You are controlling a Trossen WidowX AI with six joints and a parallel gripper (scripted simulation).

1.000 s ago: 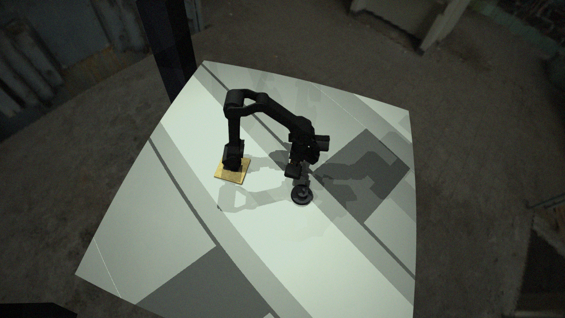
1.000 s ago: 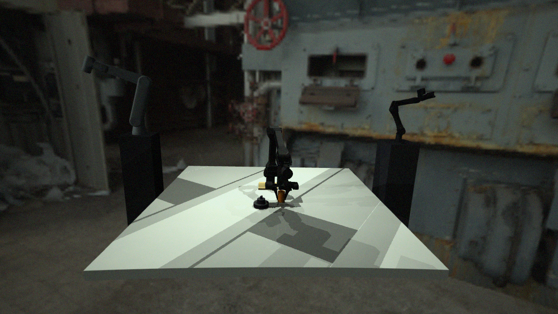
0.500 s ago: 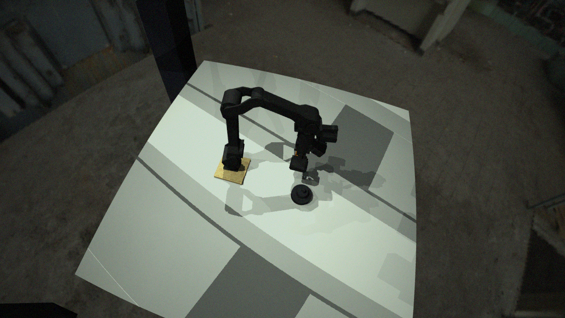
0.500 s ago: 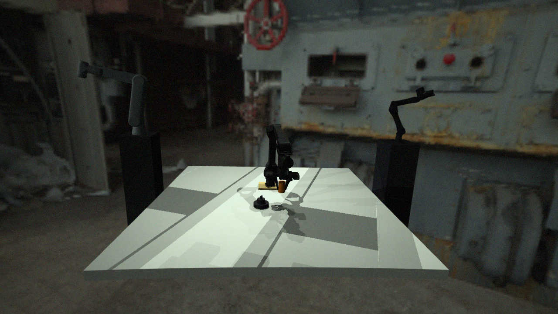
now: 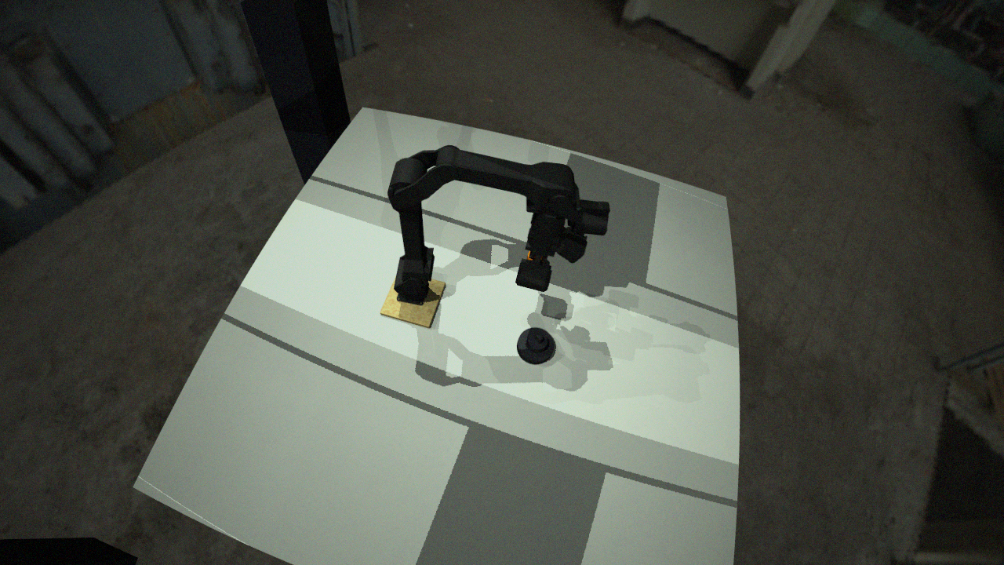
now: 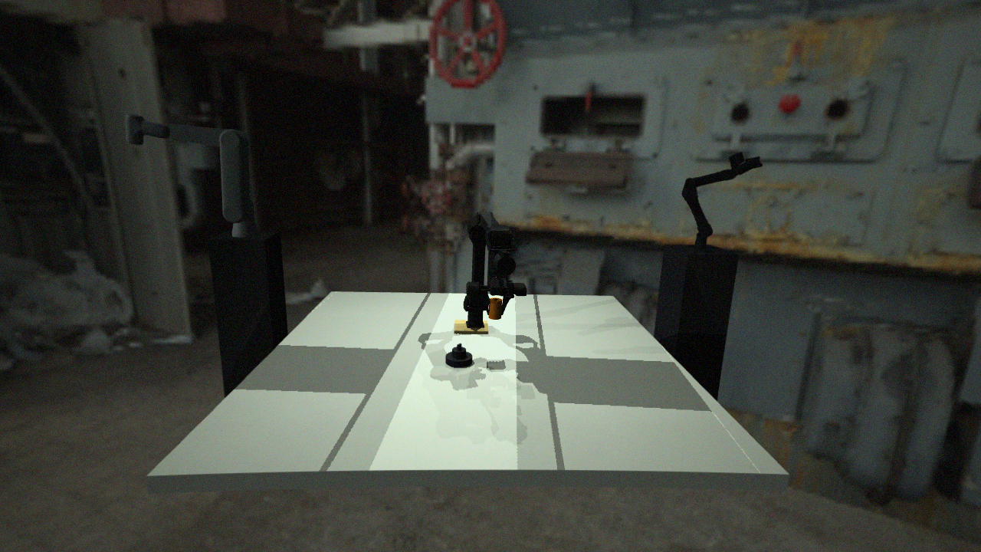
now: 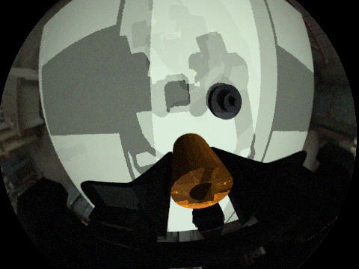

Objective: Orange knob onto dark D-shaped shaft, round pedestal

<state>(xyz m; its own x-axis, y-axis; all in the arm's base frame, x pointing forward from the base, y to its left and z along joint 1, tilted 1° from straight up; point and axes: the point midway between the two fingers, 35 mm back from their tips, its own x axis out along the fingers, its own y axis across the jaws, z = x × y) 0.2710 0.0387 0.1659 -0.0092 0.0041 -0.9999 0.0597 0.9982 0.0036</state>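
Note:
The orange knob (image 5: 529,255) (image 6: 495,308) (image 7: 191,153) is clamped between the two black fingers of my gripper (image 6: 495,306) (image 7: 191,152). It hangs above the table, and its end towards the wrist camera shows a dark round mark. The round dark pedestal (image 5: 523,347) (image 6: 458,361) (image 7: 228,115) stands on the table, with the thin shaft (image 6: 458,346) (image 7: 232,100) rising from its stepped top. The knob is to one side of the pedestal and higher, not touching it. In the wrist view the pedestal is ahead and to the right. The shaft's flat side cannot be made out.
The arm's base stands on a yellowish square plate (image 5: 421,317) (image 6: 460,327) on the pale table (image 5: 336,435) (image 6: 274,439). Shadows and grey patches cross the table top. Two dark stands (image 6: 247,308) (image 6: 696,308) with other arms are beyond its sides.

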